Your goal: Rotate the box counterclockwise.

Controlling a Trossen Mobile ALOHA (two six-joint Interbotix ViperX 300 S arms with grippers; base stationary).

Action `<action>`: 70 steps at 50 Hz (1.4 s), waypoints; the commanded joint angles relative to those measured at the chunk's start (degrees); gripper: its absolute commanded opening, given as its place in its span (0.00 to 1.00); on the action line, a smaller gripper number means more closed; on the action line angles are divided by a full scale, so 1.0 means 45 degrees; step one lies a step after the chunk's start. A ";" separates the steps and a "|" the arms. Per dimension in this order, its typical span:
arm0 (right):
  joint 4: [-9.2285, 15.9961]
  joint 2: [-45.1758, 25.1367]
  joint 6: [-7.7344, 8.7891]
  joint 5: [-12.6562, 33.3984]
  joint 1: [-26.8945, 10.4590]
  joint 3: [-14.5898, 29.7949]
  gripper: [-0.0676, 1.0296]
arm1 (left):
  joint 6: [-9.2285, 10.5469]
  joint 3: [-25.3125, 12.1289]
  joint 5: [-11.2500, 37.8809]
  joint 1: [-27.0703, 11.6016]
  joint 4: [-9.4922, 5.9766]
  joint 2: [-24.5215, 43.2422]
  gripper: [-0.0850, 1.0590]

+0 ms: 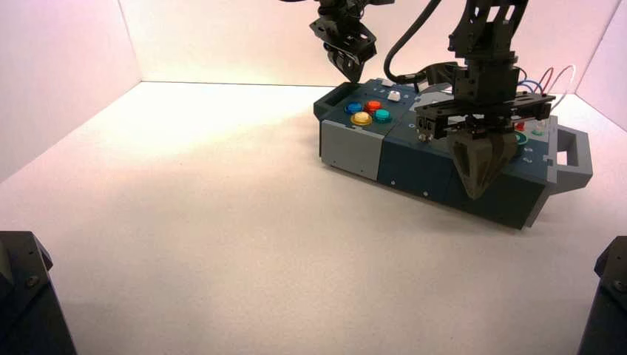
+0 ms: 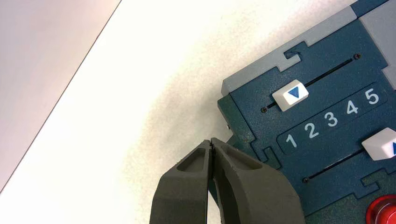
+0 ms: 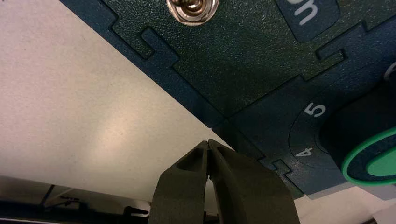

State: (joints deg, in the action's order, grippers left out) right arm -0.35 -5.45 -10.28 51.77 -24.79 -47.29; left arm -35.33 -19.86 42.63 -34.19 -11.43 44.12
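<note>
High view: 2 grippers, left (image 1: 353, 80) and right (image 1: 474, 196), flank the box (image 1: 414, 170).

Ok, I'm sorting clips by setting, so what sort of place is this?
Probably a robotics test bench: pale walls enclose a light tabletop, with robot arms over a button-and-slider box.

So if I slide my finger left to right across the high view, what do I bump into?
Blue button, yellow button, green button, right gripper, grey end handle.
</note>
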 commanded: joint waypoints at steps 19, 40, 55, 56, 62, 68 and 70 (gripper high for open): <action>-0.1133 -0.0059 -0.0098 0.0078 0.1621 0.0449 0.04 | -0.0195 0.0234 0.0195 -0.0176 -0.0020 0.0000 0.05; -0.1602 -0.0859 -0.0098 0.0293 0.1641 0.1055 0.04 | -0.0215 0.0664 0.0254 -0.0156 -0.0039 -0.0117 0.05; -0.1836 -0.0996 -0.0098 0.0430 0.1641 0.1523 0.04 | -0.0332 0.0918 0.0254 -0.0156 -0.0039 -0.0176 0.05; -0.1855 -0.0996 -0.0098 0.0469 0.1660 0.1562 0.04 | -0.0352 0.0937 0.0254 -0.0156 -0.0039 -0.0176 0.05; -0.1992 -0.0996 -0.0117 0.0625 0.1816 0.1719 0.04 | -0.0332 0.0996 0.0254 -0.0176 -0.0059 -0.0195 0.05; -0.2090 -0.0996 -0.0117 0.0762 0.2031 0.1777 0.04 | -0.0352 0.1094 0.0254 -0.0215 -0.0039 -0.0234 0.05; -0.2168 -0.0996 -0.0117 0.0781 0.2070 0.1777 0.04 | -0.0371 0.1133 0.0254 -0.0215 -0.0039 -0.0254 0.05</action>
State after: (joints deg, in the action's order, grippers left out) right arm -8.26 -10.20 -10.90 56.43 -17.49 -41.66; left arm -36.39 -17.05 42.54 -33.49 -11.34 43.15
